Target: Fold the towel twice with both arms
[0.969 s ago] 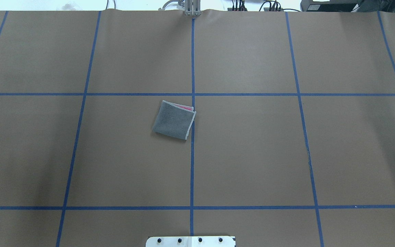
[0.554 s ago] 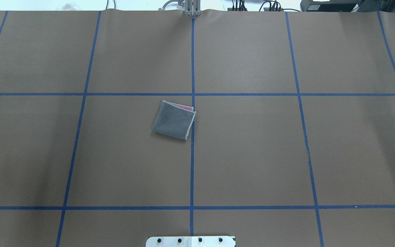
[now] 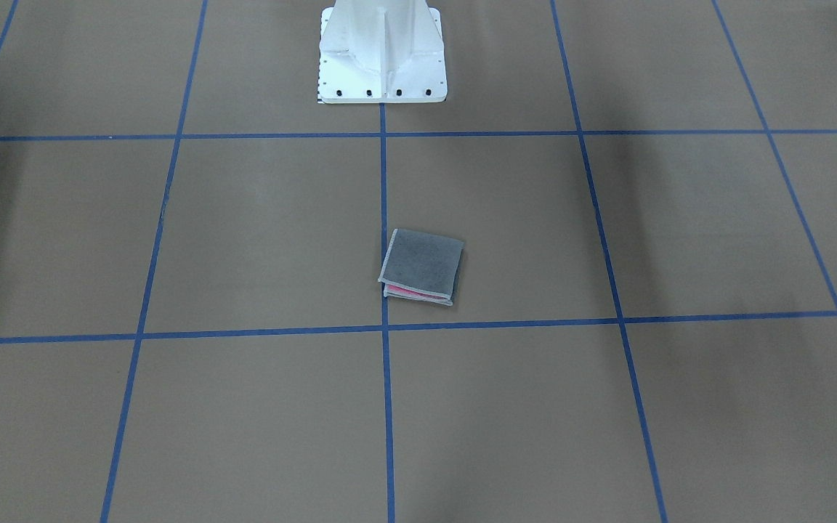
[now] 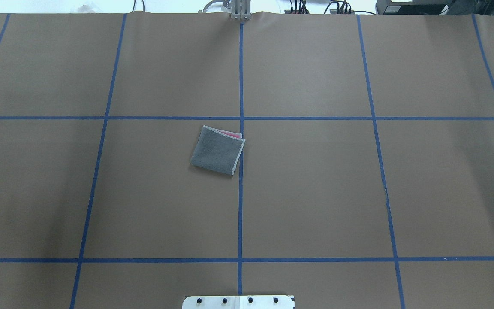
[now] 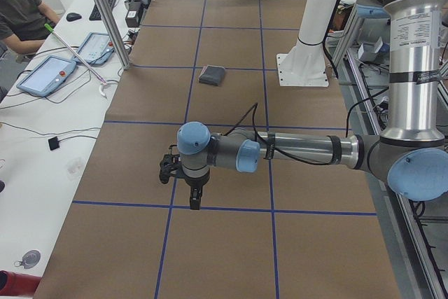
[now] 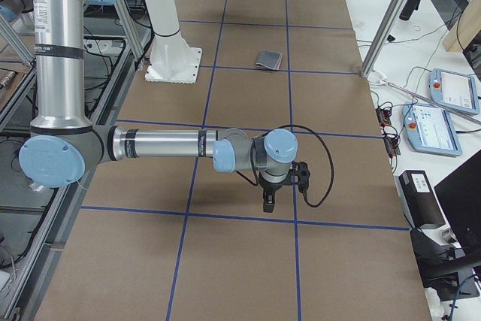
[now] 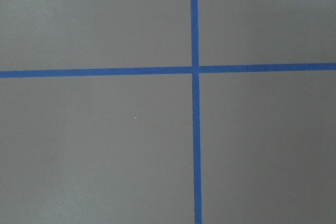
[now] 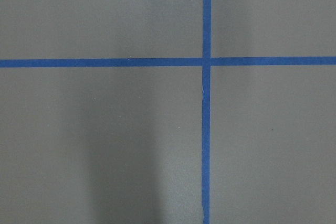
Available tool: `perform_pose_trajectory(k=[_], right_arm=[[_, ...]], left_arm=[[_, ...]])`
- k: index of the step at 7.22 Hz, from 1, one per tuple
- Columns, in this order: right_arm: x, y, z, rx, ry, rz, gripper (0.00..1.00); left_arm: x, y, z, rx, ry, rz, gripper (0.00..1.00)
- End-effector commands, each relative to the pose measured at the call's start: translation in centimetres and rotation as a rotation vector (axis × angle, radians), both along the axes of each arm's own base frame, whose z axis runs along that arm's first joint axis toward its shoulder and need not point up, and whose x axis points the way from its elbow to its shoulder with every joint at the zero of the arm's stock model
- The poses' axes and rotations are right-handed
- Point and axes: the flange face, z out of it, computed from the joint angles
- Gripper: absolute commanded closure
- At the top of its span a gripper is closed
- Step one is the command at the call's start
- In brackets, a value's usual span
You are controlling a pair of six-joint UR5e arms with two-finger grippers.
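Observation:
The towel (image 4: 217, 150) lies folded small on the brown table cover, next to the centre blue tape line. Its dark grey face is up, and a pink sliver shows at the edge away from the robot (image 3: 407, 291). It also shows small in both side views (image 5: 212, 74) (image 6: 268, 60). My left gripper (image 5: 194, 202) hangs over the table's left end, far from the towel. My right gripper (image 6: 268, 203) hangs over the right end, also far from it. Both show only in the side views, so I cannot tell whether they are open or shut. The wrist views show only brown cover and blue tape.
The white pedestal base (image 3: 382, 58) stands at the robot's edge of the table. A blue tape grid (image 4: 240, 206) crosses the cover. A side table with teach pendants (image 5: 45, 75) and a seated person (image 5: 21, 12) runs along the far side. A metal post (image 5: 105, 15) stands there.

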Motion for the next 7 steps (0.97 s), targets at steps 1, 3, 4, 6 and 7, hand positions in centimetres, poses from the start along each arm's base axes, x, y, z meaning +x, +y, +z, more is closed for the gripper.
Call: perform_pose_trajectory(k=[1, 3, 4, 6, 7], right_arm=[[-0.04, -0.21, -0.55, 0.015, -0.007, -0.004, 0.00], [0.06, 0.19, -0.16, 0.012, 0.001, -0.006, 0.00], [0.00, 0.35, 0.01, 0.007, 0.002, -0.007, 0.00], [0.06, 0.19, 0.32, 0.001, 0.002, -0.006, 0.00], [0.06, 0.33, 0.38, -0.001, 0.001, -0.006, 0.00]], left_arm=[[0.02, 0.07, 0.05, 0.000, 0.006, 0.003, 0.00], [0.07, 0.10, 0.39, -0.011, 0.003, 0.001, 0.00], [0.09, 0.02, 0.16, -0.007, 0.005, 0.000, 0.00], [0.09, -0.01, 0.11, -0.003, 0.005, 0.000, 0.00], [0.18, -0.29, -0.10, 0.001, 0.005, 0.001, 0.00]])
